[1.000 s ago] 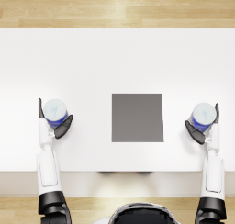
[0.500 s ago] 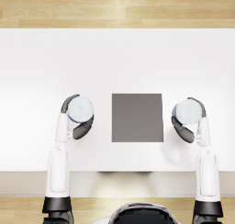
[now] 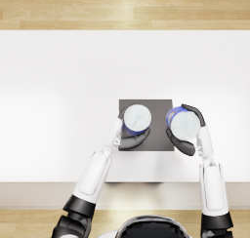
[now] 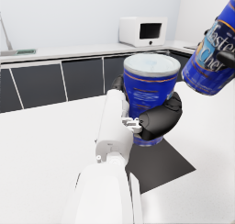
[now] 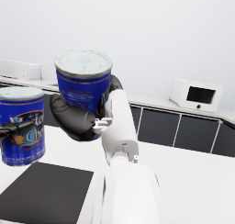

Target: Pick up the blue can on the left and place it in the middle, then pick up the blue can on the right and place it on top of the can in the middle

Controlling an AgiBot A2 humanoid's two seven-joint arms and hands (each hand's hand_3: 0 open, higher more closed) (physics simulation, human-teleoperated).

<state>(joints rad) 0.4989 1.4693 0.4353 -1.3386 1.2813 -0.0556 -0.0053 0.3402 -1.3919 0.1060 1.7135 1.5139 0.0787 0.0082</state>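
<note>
A dark square mat point(image 3: 157, 140) lies mid-table. My left hand point(image 3: 131, 139) grips one blue can point(image 3: 137, 118) upright over the mat's left part; in the left wrist view this can point(image 4: 149, 94) sits in the hand point(image 4: 158, 120) low above the mat point(image 4: 158, 165), and I cannot tell whether they touch. My right hand point(image 3: 188, 134) holds the second blue can point(image 3: 184, 124) at the mat's right edge. The right wrist view shows that can point(image 5: 84, 86) raised in the hand point(image 5: 73, 120), higher than the left can point(image 5: 21, 124).
The white table point(image 3: 58, 86) stretches wide on both sides, its front edge close to me. Wooden floor point(image 3: 122, 8) lies beyond it. A counter with dark cabinets and a white microwave point(image 4: 142, 31) stands behind the table.
Both hands have carried their cans inward from the table's sides. The left can is now over the mat, and the right can has reached the mat's right edge, lifted higher.
</note>
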